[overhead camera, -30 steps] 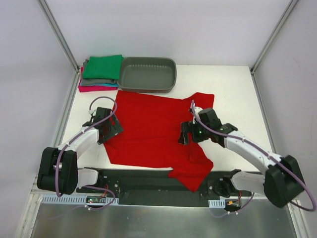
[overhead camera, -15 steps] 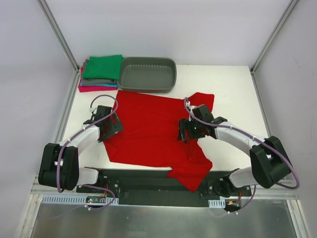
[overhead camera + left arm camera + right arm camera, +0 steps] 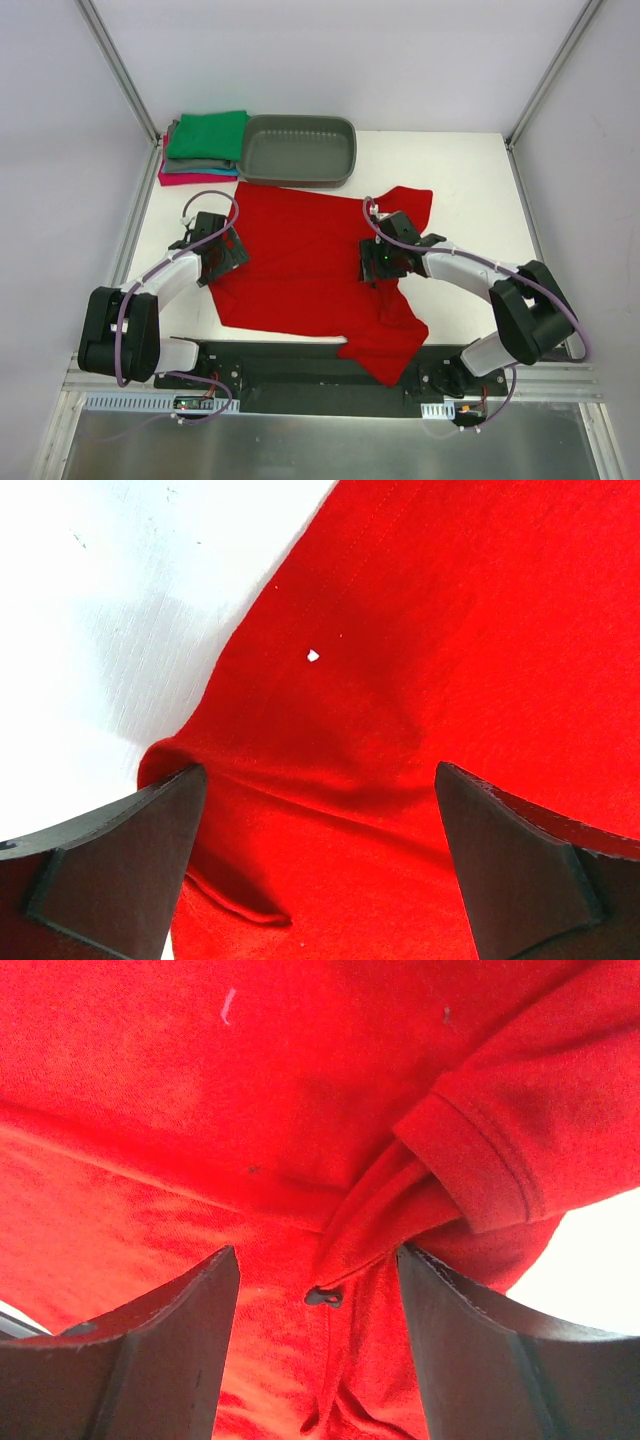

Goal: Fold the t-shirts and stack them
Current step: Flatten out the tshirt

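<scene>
The right gripper [image 3: 375, 268] has crept inward, a crumpled bunch of the red shirt [image 3: 300, 270] now between its spread jaws, while the left gripper [image 3: 225, 257] waits, fully agape, over the shirt's edge, so a two-handed fold pinch seems near

A lab cell: aluminium posts [image 3: 112, 62], white panels [image 3: 330, 50].

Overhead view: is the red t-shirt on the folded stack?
No, the red t-shirt lies spread on the table, nearer than the stack.
</scene>
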{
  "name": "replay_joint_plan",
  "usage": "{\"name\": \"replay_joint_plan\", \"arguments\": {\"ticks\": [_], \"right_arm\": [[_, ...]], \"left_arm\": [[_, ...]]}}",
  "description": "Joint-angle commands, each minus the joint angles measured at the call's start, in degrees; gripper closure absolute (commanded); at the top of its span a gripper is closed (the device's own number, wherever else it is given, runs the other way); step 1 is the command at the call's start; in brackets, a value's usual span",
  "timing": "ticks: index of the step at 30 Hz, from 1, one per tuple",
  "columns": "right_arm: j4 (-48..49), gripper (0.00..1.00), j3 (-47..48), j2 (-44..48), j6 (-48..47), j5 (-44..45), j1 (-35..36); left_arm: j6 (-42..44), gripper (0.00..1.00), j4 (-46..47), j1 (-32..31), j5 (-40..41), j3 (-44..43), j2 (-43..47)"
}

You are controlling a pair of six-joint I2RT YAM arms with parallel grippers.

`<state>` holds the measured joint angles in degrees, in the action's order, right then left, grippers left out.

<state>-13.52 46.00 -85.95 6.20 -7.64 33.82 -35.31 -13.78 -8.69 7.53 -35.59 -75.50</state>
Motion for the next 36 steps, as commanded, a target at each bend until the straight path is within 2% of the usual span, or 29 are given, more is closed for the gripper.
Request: {"name": "replay_joint_plan", "arguments": {"ticks": [1, 17, 20, 23, 26, 28, 31, 33, 36], "right_arm": [[1.74, 0.34, 3.83, -0.18, 1.1, 4.74, 2.21], [1.92, 0.37, 8.76, -3.69, 2.5, 4.91, 4.67], [-0.01, 0.41, 8.76, -4.4, 2.94, 7.28, 4.67], [-3.52, 0.46, 8.85, -4.75, 3.21, 13.25, 4.67], [-5.99, 0.54, 8.41, -4.49, 3.82, 17.73, 4.67], [-7.48, 0.66, 8.23, -4.14, 3.82, 20.11, 4.67], [-9.07, 0.73, 8.49, -3.87, 3.65, 22.4, 4.5], [-8.98, 0.79, 8.58, -3.7, 3.38, 21.01, 4.32], [-8.02, 0.95, 8.58, -3.43, 3.03, 18.98, 3.71]], "left_arm": [[-0.29, 0.01, -1.78, -0.1, -2.7, 2.55, -3.51], [-0.02, 0.01, -1.86, -0.1, -2.96, 2.2, -4.04], [-0.02, 0.01, -1.86, -0.1, -2.96, 2.28, -4.04], [-0.02, 0.01, -1.86, -0.1, -2.96, 2.2, -4.04], [-0.02, 0.01, -1.86, -0.1, -2.96, 2.2, -4.12], [0.07, 0.01, -1.86, -0.1, -2.96, 2.2, -4.12], [0.07, 0.01, -1.86, -0.1, -3.05, 2.2, -4.21], [0.15, 0.01, -1.95, -0.1, -3.05, 2.2, -4.21], [0.15, 0.01, -2.04, -0.1, -2.96, 2.11, -4.21]]}}
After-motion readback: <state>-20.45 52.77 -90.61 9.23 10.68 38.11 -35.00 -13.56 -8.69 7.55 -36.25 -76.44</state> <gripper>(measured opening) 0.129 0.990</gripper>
